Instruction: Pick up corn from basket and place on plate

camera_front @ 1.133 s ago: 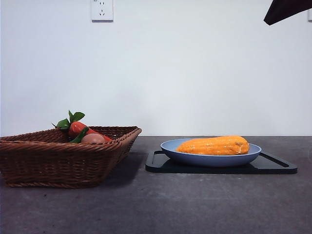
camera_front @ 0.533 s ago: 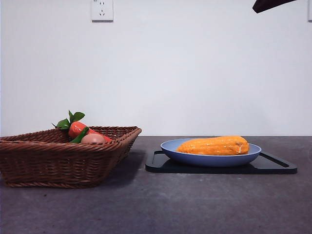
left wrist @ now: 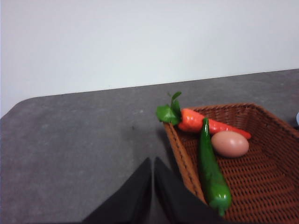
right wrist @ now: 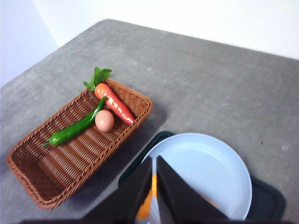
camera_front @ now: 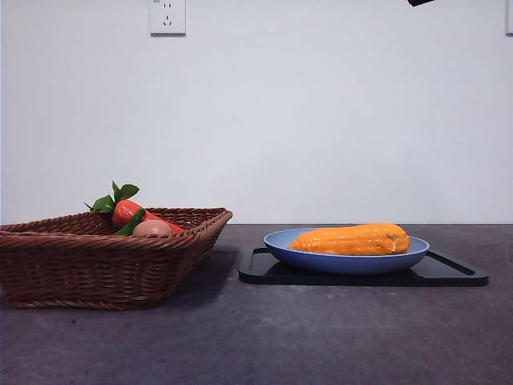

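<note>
On the blue plate (camera_front: 346, 250), which sits on a black tray (camera_front: 449, 273) toward the desk's right edge, the corn (camera_front: 351, 240) lies lengthwise; it looks stiff, light and waxy-slick, best gripped across its thick middle. Both the left pincer (left wrist: 153, 186) and right pincer (right wrist: 154, 186) are clenched, grasping nothing; the right's jaws hide most of the cob from above, and the basket (camera_front: 96, 261) wall hides much of its contents from the front.

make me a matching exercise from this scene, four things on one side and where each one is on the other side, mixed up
Things:
1. corn
2. plate
3. carrot
4. black tray

Places:
A. directly on the table, under the plate
B. in the basket, beside the egg and the green pepper
C. lying on the plate
D. on the black tray

Pairs: 1-C, 2-D, 3-B, 4-A
</note>
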Controlling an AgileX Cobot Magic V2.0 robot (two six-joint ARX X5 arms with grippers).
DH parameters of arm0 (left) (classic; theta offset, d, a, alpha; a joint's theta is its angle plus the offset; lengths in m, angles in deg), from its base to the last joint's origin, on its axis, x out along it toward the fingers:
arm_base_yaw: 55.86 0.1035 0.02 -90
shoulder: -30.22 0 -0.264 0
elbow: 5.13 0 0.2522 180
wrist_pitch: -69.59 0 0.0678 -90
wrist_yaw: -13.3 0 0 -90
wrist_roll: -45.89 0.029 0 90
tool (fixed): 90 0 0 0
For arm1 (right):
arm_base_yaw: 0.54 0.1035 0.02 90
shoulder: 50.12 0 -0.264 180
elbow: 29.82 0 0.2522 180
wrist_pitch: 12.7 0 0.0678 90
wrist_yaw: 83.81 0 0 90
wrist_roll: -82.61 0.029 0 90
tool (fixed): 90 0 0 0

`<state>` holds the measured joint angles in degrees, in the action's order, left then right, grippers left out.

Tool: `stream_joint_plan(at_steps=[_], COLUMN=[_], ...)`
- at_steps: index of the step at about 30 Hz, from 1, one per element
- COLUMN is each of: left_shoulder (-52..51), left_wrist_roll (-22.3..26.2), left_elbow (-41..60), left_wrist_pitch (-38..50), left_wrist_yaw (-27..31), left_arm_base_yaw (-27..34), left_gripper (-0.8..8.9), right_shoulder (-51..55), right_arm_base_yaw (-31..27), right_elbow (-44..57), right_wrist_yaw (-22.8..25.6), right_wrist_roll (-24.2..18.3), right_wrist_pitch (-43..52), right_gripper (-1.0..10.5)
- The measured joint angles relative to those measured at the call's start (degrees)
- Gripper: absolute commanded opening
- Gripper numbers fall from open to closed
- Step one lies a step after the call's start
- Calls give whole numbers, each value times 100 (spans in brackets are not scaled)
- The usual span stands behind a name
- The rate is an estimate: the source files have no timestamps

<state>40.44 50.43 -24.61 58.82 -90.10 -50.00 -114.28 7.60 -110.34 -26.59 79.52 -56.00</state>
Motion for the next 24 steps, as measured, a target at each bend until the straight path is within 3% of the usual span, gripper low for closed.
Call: stream_joint_plan(at_steps=[5, 15, 24], left_shoulder=[-461, -990, -992], left_wrist_roll=[-68, -107, -236], left_elbow=[308, 387, 393], left_wrist_pitch=[-96, -1193, -1261], left_wrist_yaw=[13, 103, 114], left_arm_base_yaw=[0, 0, 2], left_gripper=[8, 8, 8], right_shoulder=[0, 0, 0], right_arm_base_yaw=[-7, -7, -17], right_elbow=[0, 0, 0], right_wrist_yaw=[0, 0, 0], right_wrist_roll=[0, 0, 0], right_wrist_pitch=[26, 26, 26], right_gripper=[2, 2, 2])
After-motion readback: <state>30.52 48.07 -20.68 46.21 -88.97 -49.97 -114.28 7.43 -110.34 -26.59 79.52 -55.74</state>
